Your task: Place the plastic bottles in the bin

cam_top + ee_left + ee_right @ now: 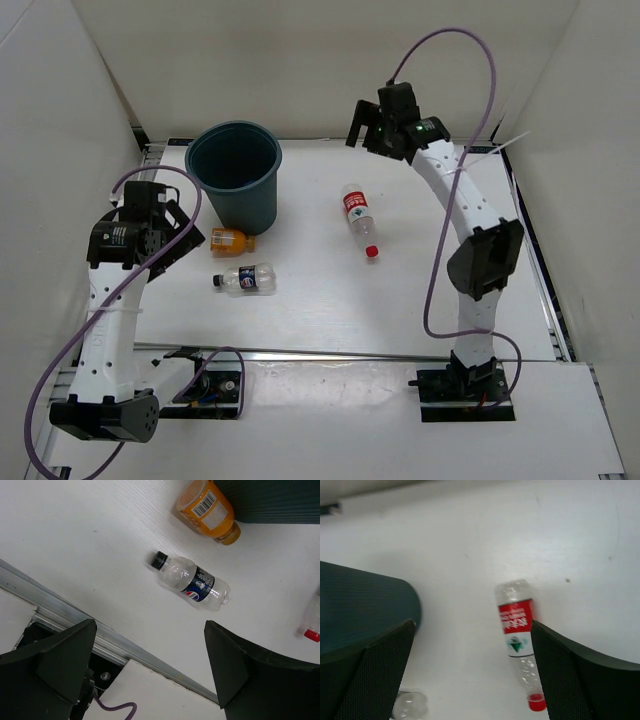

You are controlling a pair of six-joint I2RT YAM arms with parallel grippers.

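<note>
1. Orange bottle (228,239) lies beside the bin (245,205), dark-label bottle (245,279) near, red-label bottle (359,218) apart.
2. Both left gripper (150,630) and right gripper (472,630) gape empty; a pickup is pending.
3. Next probably: right gripper descends over red-label bottle.

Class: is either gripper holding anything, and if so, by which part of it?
Nothing is held: the left gripper and the right gripper both hover with fingers spread wide, gripping nothing.
</note>
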